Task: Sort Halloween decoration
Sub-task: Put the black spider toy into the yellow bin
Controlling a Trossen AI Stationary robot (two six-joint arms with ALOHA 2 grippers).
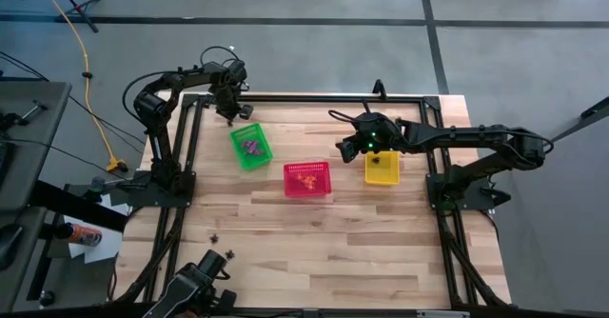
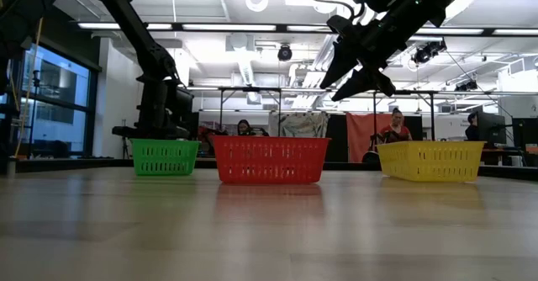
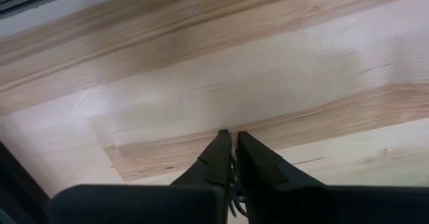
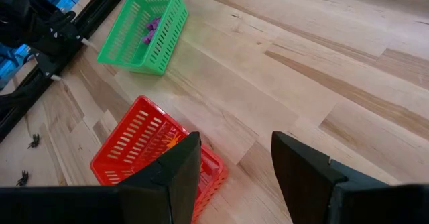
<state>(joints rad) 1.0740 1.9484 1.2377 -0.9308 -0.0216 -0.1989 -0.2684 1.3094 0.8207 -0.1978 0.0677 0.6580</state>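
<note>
Wooden desk [image 1: 314, 251], arms on the left and right sides. Left claw [image 1: 229, 114] is clenched tight, empty, just behind the green basket [image 1: 251, 147], which holds purple trinkets [image 1: 250, 147]. Two black trinkets [image 1: 215, 234] lie loose on the near left of the desk. In the middle, the red basket [image 1: 307, 179] holds orange trinkets [image 1: 305, 177]. Right claw [image 1: 348, 150] hangs released, empty, above the desk between the red basket and the yellow basket [image 1: 382, 168], which has a dark trinket [image 1: 380, 163] inside. People sit in the room behind

Bright ceiling lights; soft shadows; table [image 2: 269, 230] foreground blurred in low view.
</note>
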